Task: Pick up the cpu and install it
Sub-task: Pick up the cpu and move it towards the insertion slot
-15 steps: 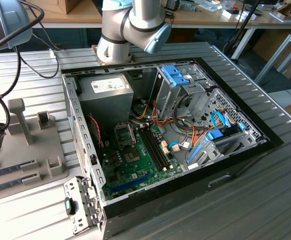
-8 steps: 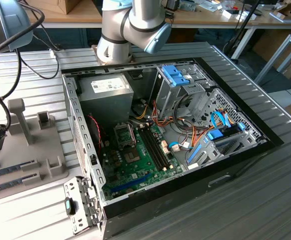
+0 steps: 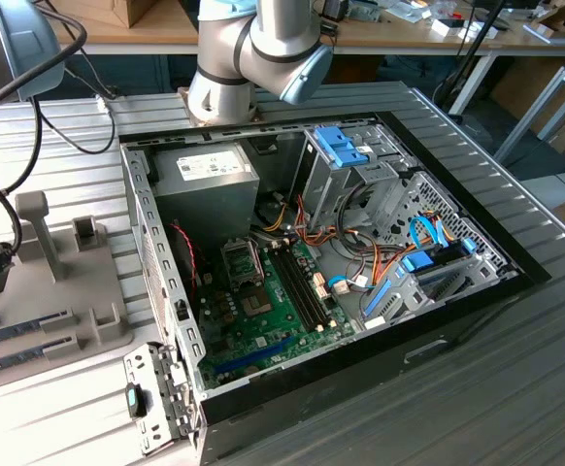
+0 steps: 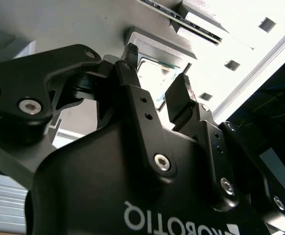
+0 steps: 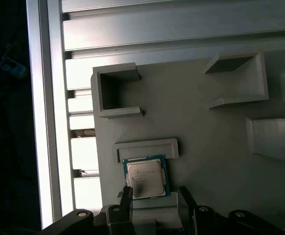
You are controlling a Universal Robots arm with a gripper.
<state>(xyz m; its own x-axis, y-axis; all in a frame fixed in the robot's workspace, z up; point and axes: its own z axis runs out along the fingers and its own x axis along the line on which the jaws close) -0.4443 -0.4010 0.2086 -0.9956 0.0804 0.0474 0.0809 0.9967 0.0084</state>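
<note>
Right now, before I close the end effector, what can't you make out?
Contact between end effector and cpu: first wrist view, fingertips overlap its near edge.
Most of the cpu: second wrist view, fingers cover it.
Motherboard socket, empty or not: exterior view, too small.

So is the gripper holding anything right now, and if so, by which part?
Nothing is held. The gripper has its fingers open to either side of the cpu, which lies flat on the grey holder.
</note>
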